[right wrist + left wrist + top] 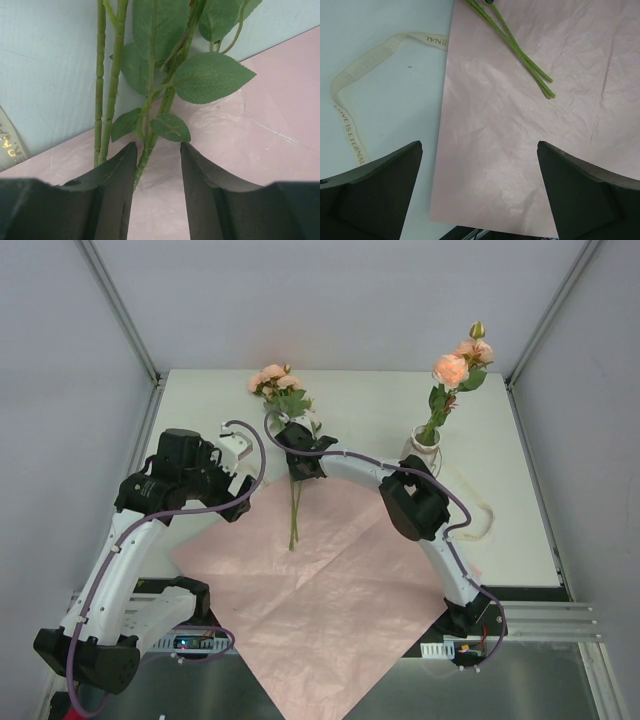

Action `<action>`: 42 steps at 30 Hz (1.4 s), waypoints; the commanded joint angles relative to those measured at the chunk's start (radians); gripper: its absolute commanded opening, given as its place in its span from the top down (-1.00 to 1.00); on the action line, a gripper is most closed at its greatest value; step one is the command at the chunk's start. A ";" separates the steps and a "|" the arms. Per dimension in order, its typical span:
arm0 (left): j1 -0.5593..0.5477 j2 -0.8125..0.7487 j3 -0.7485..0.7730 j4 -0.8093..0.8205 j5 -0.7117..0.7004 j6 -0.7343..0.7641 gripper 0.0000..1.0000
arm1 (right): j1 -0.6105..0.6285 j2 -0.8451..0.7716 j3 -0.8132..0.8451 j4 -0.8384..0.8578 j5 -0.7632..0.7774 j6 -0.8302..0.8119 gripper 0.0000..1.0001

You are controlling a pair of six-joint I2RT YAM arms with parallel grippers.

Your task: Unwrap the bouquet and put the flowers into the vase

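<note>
Checking in on the bouquet job: I'd call it a bit past halfway. The unwrapping part looks finished. The pink paper [330, 590] lies spread flat on the surface [380, 410], and the cream ribbon [350, 80] is off, lying loose just beside the paper's left edge.

The vase [424, 452] stands at the back right, just off the paper's far corner, with a couple of roses [455, 365] already upright in it. What's left is the other flowers [278, 382], lying at the back middle with their blooms on the bare surface and their stems [294, 515] running down onto the paper. I can't count them for sure.

The right pincer [159, 147] is down over those stems, just below the leaves. Its jaws stand narrow with one leafy stem between them, but the gap is wider than the stem, so I'd say no grip yet. The left pincer [480, 145] hangs wide above the paper's left edge, holding nothing.

Writing: the ribbon carries gold print reading "LOVE IS ETERNAL", and a second stretch shows only "RNAL". The right wrist view catches a bit of ribbon with gold letters too cut off to read. No brand that I can make out on the vase or the arms.
</note>
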 commanded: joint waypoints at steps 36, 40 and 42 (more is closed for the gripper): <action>0.013 -0.058 -0.026 0.022 -0.037 -0.013 -0.98 | -0.042 -0.743 -0.291 0.545 0.099 -0.439 0.98; 0.013 -0.061 -0.024 0.023 -0.037 -0.011 -0.98 | -0.044 -0.854 -0.352 0.713 0.102 -0.673 0.98; 0.013 -0.061 -0.026 0.023 -0.034 -0.013 -0.98 | -0.050 -0.894 -0.356 0.779 0.108 -0.803 0.98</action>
